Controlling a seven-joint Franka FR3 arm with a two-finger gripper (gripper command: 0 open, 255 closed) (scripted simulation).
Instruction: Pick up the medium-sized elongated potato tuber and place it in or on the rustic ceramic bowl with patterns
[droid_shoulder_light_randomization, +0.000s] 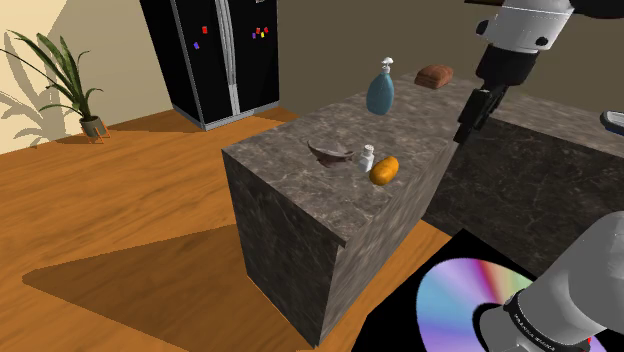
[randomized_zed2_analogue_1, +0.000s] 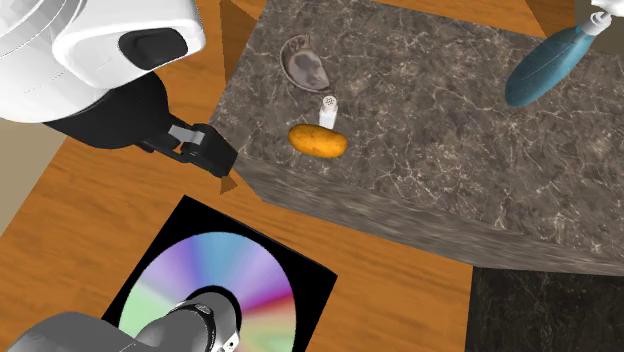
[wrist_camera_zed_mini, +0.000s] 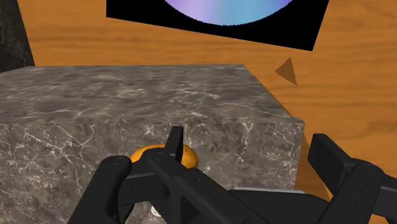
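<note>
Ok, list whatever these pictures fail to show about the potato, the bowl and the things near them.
Potato: in the wrist view the tool covers its lower part.
Bowl: any pattern is too small to read in the shoulder view.
Blue bottle: the second exterior view's upper right corner cuts off its top.
White shaker: too small in the shoulder view to tell its markings.

Dark marbled surface carrying a shallow brown bowl; a small white shaker; an orange potato beside it; a blue bottle
</note>
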